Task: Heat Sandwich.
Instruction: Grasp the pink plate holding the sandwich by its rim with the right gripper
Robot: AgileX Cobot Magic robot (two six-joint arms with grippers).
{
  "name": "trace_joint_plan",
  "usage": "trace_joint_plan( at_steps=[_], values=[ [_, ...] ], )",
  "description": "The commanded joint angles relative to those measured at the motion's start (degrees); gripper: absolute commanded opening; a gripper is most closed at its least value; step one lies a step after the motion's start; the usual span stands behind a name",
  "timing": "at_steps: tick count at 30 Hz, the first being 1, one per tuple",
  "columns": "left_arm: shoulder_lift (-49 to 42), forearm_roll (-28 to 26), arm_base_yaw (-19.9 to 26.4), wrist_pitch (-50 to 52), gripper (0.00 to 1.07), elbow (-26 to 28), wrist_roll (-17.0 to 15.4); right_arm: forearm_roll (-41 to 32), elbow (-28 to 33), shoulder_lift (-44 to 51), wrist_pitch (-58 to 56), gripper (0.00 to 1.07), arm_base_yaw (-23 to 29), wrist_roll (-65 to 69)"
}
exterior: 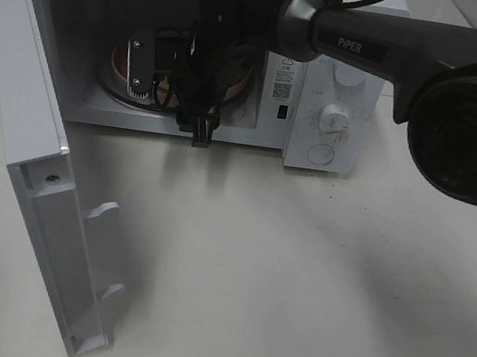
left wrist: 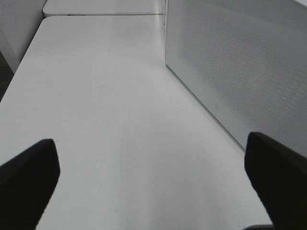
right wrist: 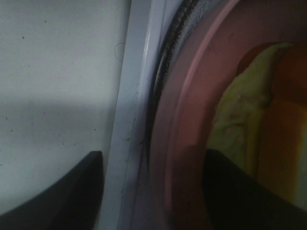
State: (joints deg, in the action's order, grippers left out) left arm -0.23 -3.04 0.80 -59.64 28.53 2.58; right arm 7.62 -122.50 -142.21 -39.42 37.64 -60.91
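Right claw [right wrist: 153, 191] is spread astride the plate [right wrist: 184, 120] rim inside the microwave [exterior: 339, 77] at bench's far edge; sandwich [right wrist: 259, 124] lies on plate. If withdrawn tilted, rim may be hooked & plate dragged out.

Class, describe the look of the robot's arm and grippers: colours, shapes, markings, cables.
The right arm is a dark grey tube with a silvery collar, white PiPER lettering and black cables. The left gripper and right gripper have blunt black fingers.
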Motion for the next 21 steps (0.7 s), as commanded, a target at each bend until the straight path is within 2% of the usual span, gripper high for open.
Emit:
trace_joint_plan(
  at_steps=[1,4,21],
  values=[
    [-1.55,-0.23,0.23,0.74,1.03,-0.17,-0.40,-0.34,-0.40,0.00,-0.80,0.28,-0.17,1.72],
    [-1.55,-0.23,0.23,0.74,1.03,-0.17,-0.40,-0.34,-0.40,0.00,-2.06,0.00,-0.17,2.69],
    [-1.55,-0.23,0.23,0.74,1.03,-0.17,-0.40,-0.97,-0.40,0.29,-5.21,0.00,-0.17,1.72]
  ],
)
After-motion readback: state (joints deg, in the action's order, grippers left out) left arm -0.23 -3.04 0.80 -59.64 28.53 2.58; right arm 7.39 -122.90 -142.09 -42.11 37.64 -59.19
